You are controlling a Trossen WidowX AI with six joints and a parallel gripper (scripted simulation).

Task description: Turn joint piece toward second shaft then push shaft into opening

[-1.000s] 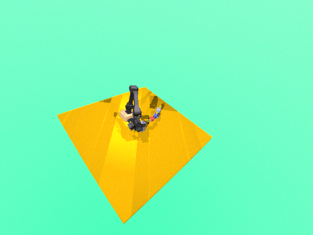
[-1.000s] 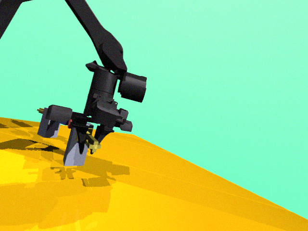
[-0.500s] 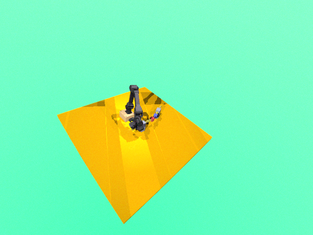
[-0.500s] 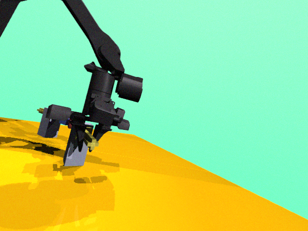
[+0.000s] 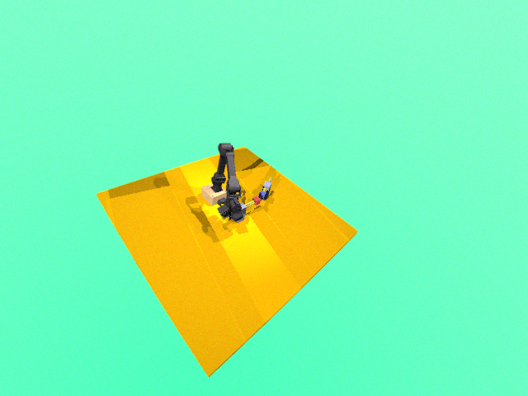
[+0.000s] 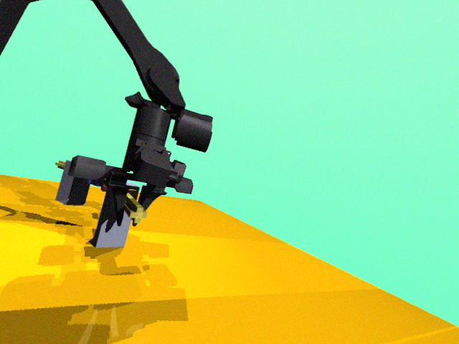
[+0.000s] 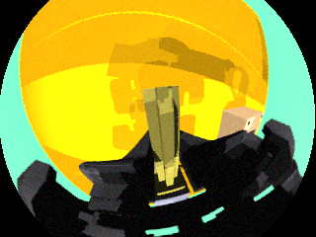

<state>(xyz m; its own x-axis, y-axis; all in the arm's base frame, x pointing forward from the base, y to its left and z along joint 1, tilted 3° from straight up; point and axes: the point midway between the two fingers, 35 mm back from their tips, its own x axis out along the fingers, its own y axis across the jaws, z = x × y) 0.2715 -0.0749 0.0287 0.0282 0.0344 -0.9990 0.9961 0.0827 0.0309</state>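
Note:
The second shaft (image 5: 250,205) (image 6: 136,211) (image 7: 165,118) is yellow and runs through the second block (image 5: 243,211) (image 6: 115,235), which is grey. My gripper (image 5: 235,213) (image 6: 128,218) (image 7: 165,143) is shut on this shaft behind the block, close to it, with the shaft's rear end sticking out past the fingers. The shaft's front end meets the red joint piece (image 5: 256,200) (image 6: 104,183); how deep it sits cannot be told. The red piece joins a blue hinge part (image 5: 262,195) at the fixed block (image 5: 267,185) (image 6: 63,188). The fixed shaft (image 5: 271,180) (image 6: 59,163) shows beyond that block.
The arm's tan base block (image 5: 210,195) (image 7: 236,122) stands behind the gripper. The orange table (image 5: 170,256) (image 6: 296,289) carries both blocks and several shadows. The arm hangs over the second block and hides part of it.

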